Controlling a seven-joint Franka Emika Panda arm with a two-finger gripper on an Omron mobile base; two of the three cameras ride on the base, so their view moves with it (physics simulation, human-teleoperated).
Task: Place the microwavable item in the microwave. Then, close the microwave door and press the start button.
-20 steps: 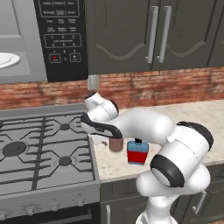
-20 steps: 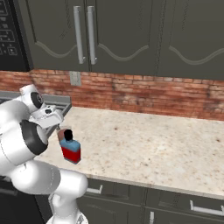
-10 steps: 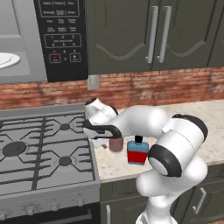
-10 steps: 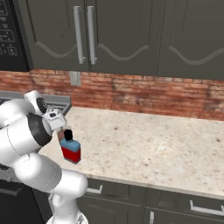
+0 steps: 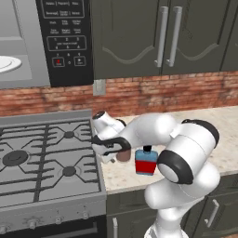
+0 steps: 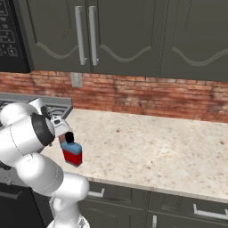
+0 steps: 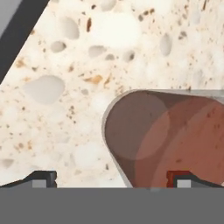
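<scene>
The microwavable item, a small clear tumbler [image 5: 123,155] with dark brown contents, stands on the counter just right of the stove. My gripper [image 5: 113,146] is low over it, open, holding nothing. From the hand view the tumbler [image 7: 162,140] appears from above, lying between the fingertips but off toward the right one [image 7: 180,178]; the gripper [image 7: 111,179] is open wide. The microwave [image 5: 28,44] hangs open above the stove, with its white plate [image 5: 5,64] and black keypad [image 5: 65,37] showing. The microwave door is out of view.
A blue-and-red bottle [image 5: 146,161] with a black cap stands right beside the tumbler; it also shows as the bottle [image 6: 71,152] next to my arm. The gas stove [image 5: 42,158] lies left. Speckled counter [image 6: 151,151] stretches right, below dark cabinets [image 6: 111,40].
The hand has sunk a little lower over the tumbler and the arm's elbow has swung forward. The jaws have stayed open; tumbler and bottle have not moved.
</scene>
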